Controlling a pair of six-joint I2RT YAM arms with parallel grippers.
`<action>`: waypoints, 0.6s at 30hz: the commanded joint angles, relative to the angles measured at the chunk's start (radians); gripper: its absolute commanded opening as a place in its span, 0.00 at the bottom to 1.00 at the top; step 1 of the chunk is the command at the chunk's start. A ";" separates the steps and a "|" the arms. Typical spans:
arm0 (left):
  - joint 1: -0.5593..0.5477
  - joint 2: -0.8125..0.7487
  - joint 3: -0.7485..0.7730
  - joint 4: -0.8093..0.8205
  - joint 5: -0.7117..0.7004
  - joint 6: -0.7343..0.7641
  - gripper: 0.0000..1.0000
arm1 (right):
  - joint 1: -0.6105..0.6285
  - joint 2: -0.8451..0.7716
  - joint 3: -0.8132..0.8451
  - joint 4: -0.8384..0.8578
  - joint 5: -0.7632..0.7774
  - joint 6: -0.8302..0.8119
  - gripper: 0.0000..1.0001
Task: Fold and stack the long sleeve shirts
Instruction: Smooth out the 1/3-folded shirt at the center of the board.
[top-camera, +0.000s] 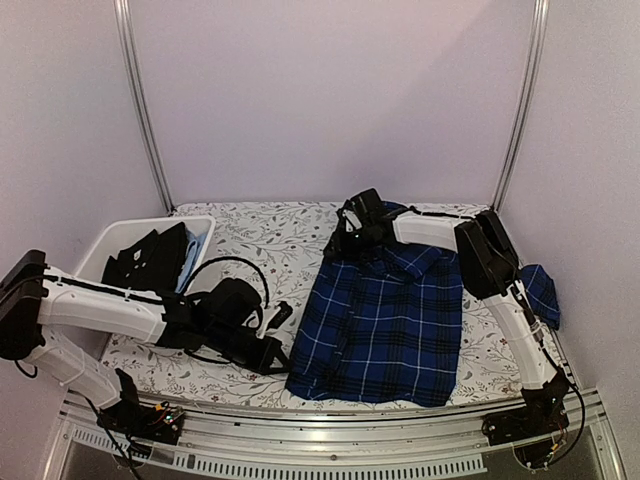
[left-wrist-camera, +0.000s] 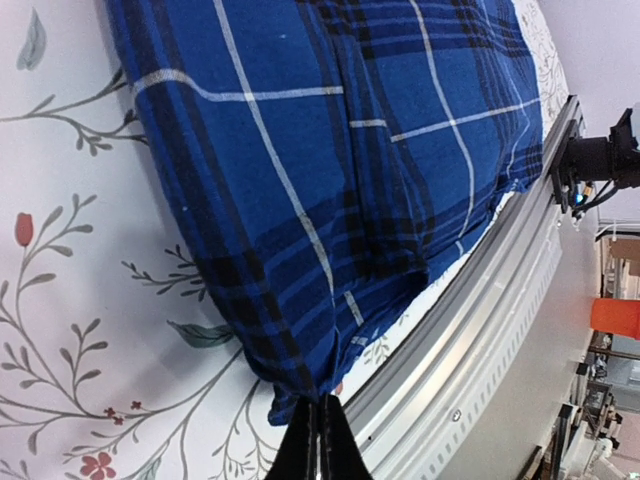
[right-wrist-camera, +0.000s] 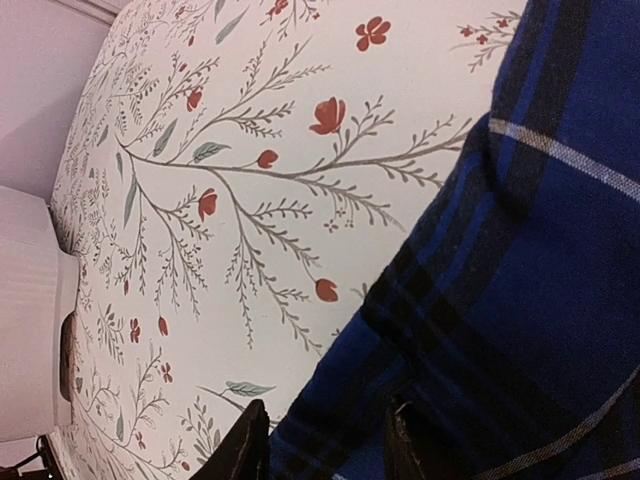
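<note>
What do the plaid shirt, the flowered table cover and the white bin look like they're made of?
Plaid shirt: woven cloth, probably cotton, matte; it creases and drapes softly at the edges.
Flowered table cover: a printed sheet, fabric or vinyl, hard to tell; it lies flat with little shine.
White bin: likely moulded plastic, judging by its smooth, rigid rim.

Soft, even light fills the top view, with a faint violet cast and only a pale shadow on the floral-printed white desk (top-camera: 270, 235) at 7 o'clock. The navy blue plaid cloth shirt (top-camera: 385, 320) is sharp there. In the left wrist view its weave is crisp, the left jaws at 6 o'clock blur, and 3 o'clock washes out bright. The right wrist view is dimmer, warmer and softer, with the right jaws at 6 o'clock out of focus.
</note>
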 joint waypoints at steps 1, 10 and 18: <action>-0.024 -0.033 0.013 -0.061 0.108 -0.056 0.00 | -0.033 0.085 0.024 -0.038 0.009 0.045 0.38; -0.027 -0.033 0.019 -0.194 0.099 -0.129 0.00 | -0.045 0.101 0.048 -0.045 -0.009 0.054 0.37; -0.015 0.006 0.143 -0.295 0.026 -0.083 0.30 | -0.034 0.018 0.050 -0.065 -0.060 -0.001 0.42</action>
